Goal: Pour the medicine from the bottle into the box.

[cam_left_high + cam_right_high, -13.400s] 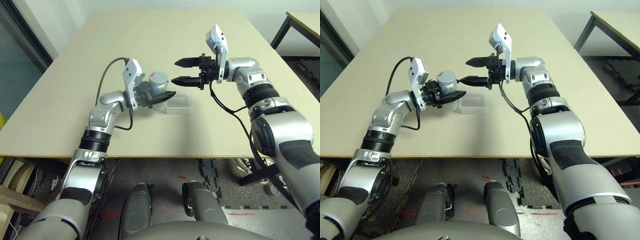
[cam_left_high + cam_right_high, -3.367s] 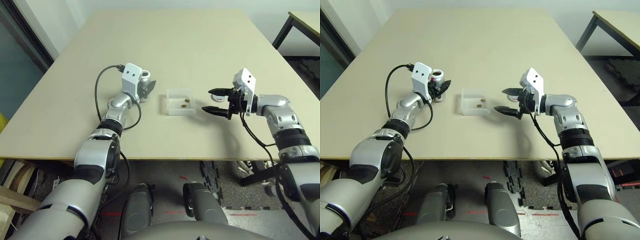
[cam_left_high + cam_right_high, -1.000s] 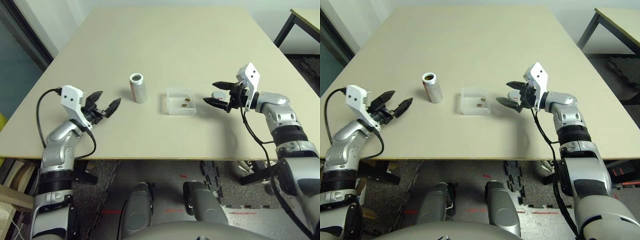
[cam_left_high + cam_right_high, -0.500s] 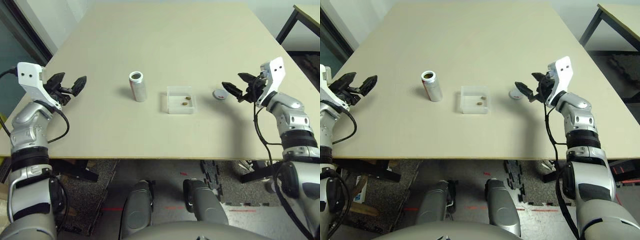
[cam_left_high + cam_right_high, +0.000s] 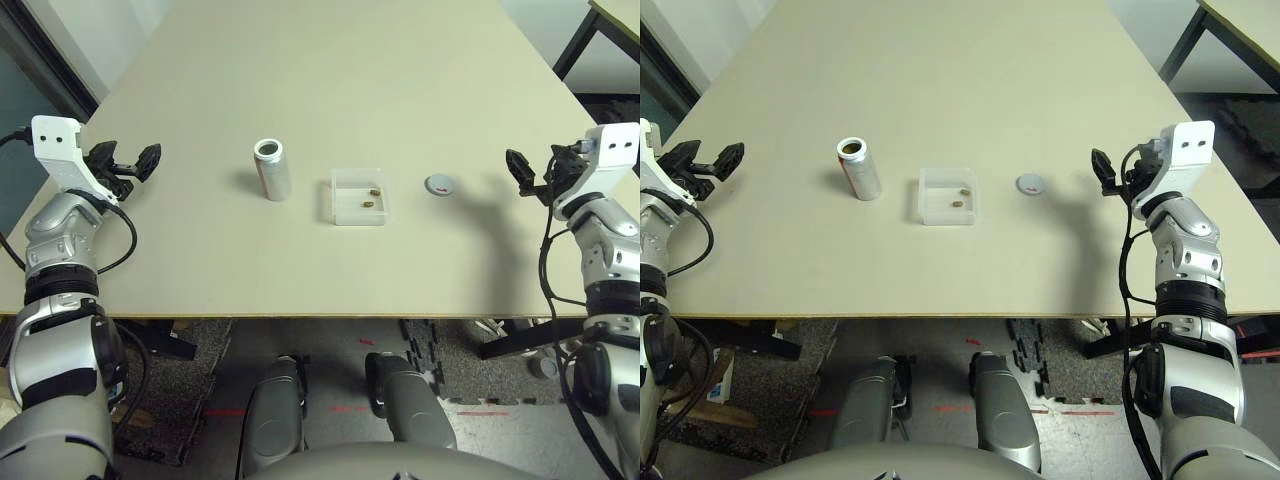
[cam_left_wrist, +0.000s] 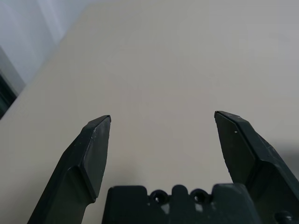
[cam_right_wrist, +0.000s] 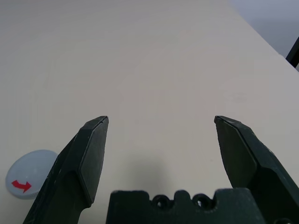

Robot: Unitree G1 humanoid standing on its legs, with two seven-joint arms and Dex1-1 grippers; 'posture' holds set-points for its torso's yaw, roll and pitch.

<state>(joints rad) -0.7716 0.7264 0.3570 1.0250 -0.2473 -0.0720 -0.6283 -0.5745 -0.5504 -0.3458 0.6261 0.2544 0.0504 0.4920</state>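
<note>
The silvery-white bottle (image 5: 272, 170) stands upright and uncapped left of centre on the table. Just to its right lies the clear square box (image 5: 360, 197), with two brownish medicine pills (image 5: 371, 197) inside. The round grey-white cap (image 5: 439, 184) with a red mark lies flat to the right of the box, and also shows as the cap (image 7: 29, 173) in the right wrist view. My left gripper (image 5: 135, 165) hovers open at the table's left edge, far from the bottle. At the right edge my right gripper (image 5: 528, 174) hangs open, holding nothing.
The beige table (image 5: 330, 80) stretches bare behind the objects. A dark table leg (image 5: 580, 35) of another table stands at the far right. Dark floor lies beyond the right edge.
Both arms have drawn outward toward the table's left and right edges, away from the bottle, box and cap. The bottle, before capped and held in my left gripper, now stands uncapped on the table, its cap lying apart.
</note>
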